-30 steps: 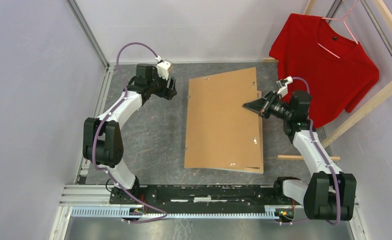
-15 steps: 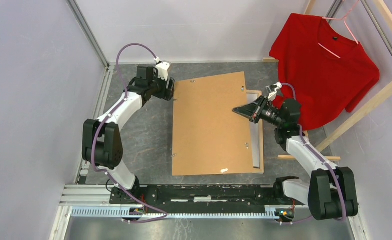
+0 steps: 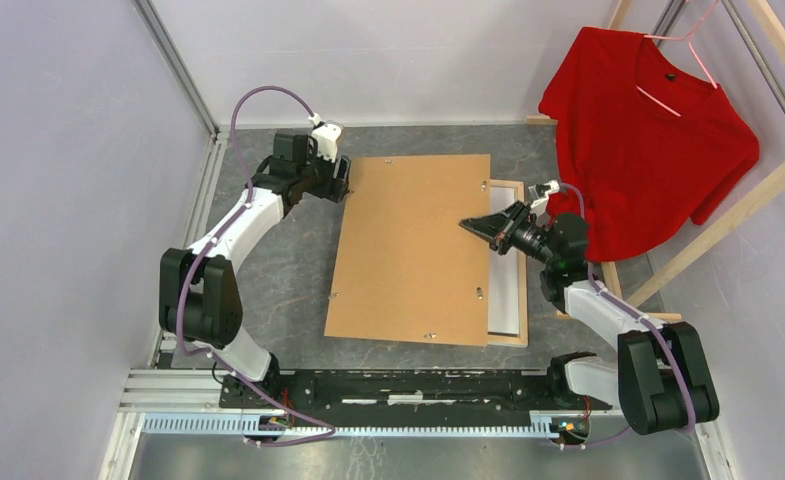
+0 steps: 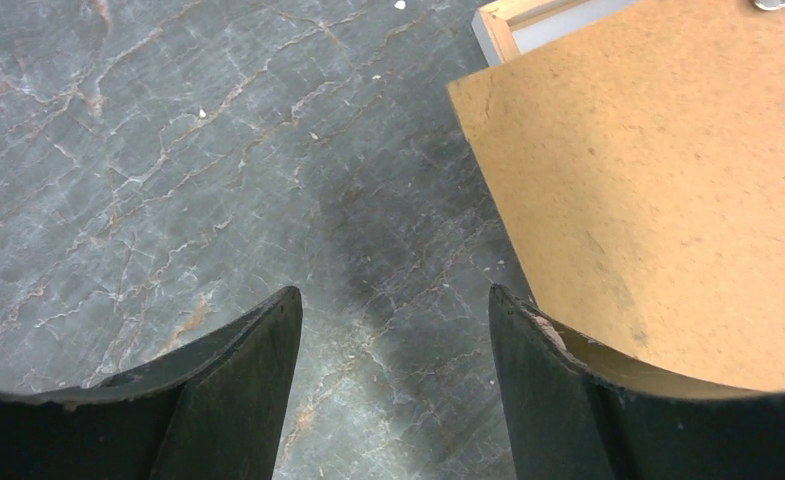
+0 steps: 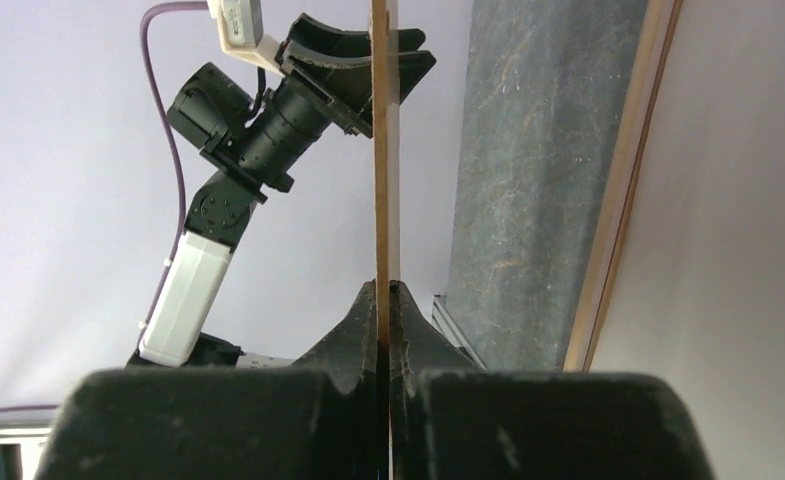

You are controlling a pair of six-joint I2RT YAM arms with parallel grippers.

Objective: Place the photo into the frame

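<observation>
At the upper left of the top view, the left gripper (image 3: 340, 182) is wide open and holds nothing. Its own camera shows a corner of the brown board (image 4: 648, 180) just beside one finger (image 4: 538, 400). In the top view the board fills the middle. The right gripper (image 3: 478, 224) pinches its right side tight. Only the right wrist view shows that pinch, with the board seen edge-on. The frame (image 3: 509, 340) peeks out at the right, flat on the table (image 3: 288, 290), partly under the board. I cannot see the photo. I think the board should be lifted clear slowly, so the frame does not slide.
</observation>
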